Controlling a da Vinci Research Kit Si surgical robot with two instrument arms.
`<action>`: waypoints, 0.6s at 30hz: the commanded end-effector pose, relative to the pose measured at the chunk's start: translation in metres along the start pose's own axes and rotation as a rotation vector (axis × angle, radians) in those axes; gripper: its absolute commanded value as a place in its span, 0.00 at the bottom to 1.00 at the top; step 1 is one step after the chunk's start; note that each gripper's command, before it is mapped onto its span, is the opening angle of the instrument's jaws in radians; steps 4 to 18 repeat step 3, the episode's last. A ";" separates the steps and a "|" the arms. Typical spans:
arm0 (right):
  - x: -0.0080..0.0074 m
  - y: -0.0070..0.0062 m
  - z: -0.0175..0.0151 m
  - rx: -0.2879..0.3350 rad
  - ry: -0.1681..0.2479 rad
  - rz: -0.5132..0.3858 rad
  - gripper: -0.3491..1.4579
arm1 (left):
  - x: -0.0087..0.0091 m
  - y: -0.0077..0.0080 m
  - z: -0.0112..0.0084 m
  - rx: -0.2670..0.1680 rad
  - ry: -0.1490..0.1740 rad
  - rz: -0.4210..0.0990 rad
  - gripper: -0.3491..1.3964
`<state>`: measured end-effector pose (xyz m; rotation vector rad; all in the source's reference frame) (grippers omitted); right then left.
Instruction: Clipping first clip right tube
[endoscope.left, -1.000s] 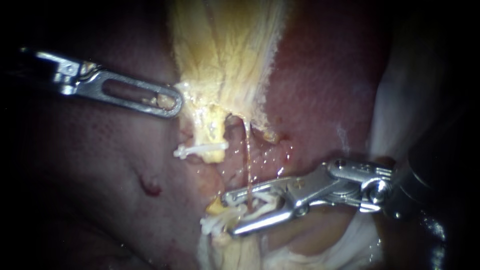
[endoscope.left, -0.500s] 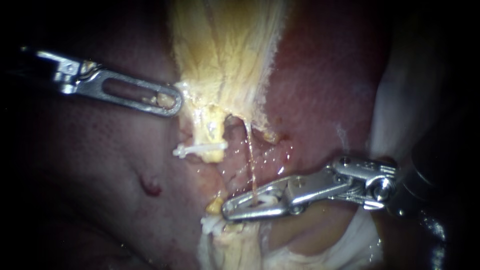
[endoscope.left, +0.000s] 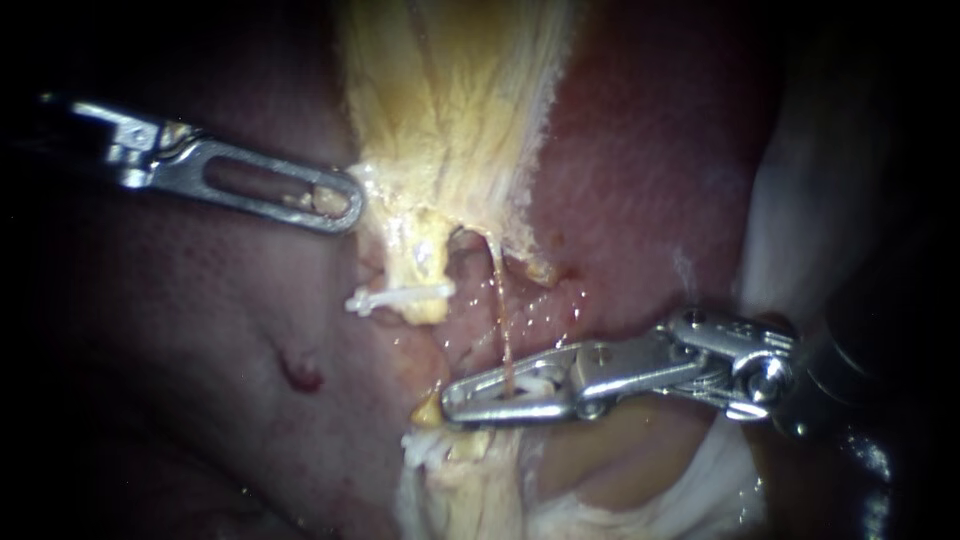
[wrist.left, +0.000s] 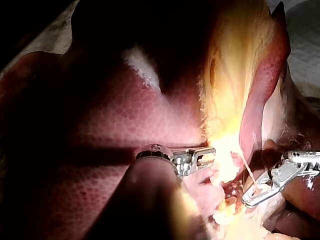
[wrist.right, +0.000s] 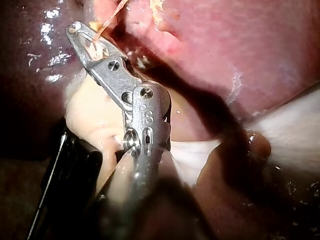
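Endoscope view: the right instrument (endoscope.left: 447, 402) comes in from the lower right of the frame, nearest the camera.
Right claw: closed flat on a white clip (endoscope.left: 535, 386), with the right tube (endoscope.left: 500, 300) passing through it.
Right tube: a thin amber strand running from the lower edge of the gallbladder (endoscope.left: 450, 100), at centre frame, down into that claw.
Left tube (endoscope.left: 425, 265): thicker and yellow, just left of the strand, crossed by another clip (endoscope.left: 400, 298).
Left instrument (endoscope.left: 352, 205): in the upper left, its claw gripping the gallbladder's pale edge.
Liver (endoscope.left: 640, 180): red, behind everything.
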<state>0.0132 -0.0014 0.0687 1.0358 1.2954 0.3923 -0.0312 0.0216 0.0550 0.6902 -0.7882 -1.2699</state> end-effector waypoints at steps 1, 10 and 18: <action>0.0000 0.0000 0.0000 -0.001 0.000 0.000 0.00 | 0.0000 0.0000 0.0000 0.000 0.000 0.000 0.00; 0.0000 0.0001 -0.0001 -0.001 0.000 0.000 0.00 | 0.0000 0.0000 0.0000 0.000 0.000 0.000 0.00; 0.0000 0.0001 -0.0001 -0.001 0.000 0.000 0.00 | 0.0000 0.0000 0.0000 0.000 0.000 0.000 0.00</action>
